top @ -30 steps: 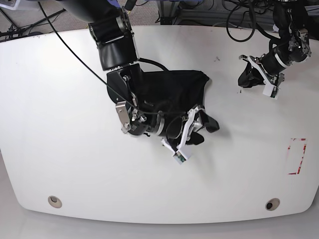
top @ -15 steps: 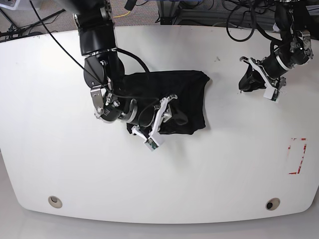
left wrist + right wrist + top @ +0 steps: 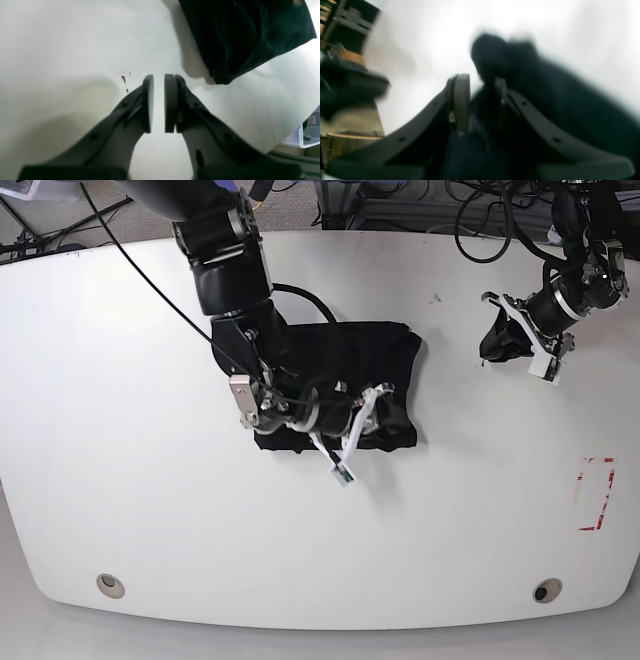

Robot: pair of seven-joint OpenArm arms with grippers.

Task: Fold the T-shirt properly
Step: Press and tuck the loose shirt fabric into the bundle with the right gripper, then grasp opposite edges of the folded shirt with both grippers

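The black T-shirt (image 3: 345,395) lies bunched in the middle of the white table (image 3: 120,510). It looks soft, light and floppy, so pinch an edge or corner. The right gripper (image 3: 365,420) is moving above it; I cannot tell if it pinches. The left gripper (image 3: 158,103) is nearly together, holding nothing.

The black T-shirt (image 3: 350,375) is lying bunched near the middle of the white table (image 3: 130,510), the right gripper (image 3: 372,412) hovering over its lower right part, while the left gripper (image 3: 497,340) is hovering well apart, near the far edge
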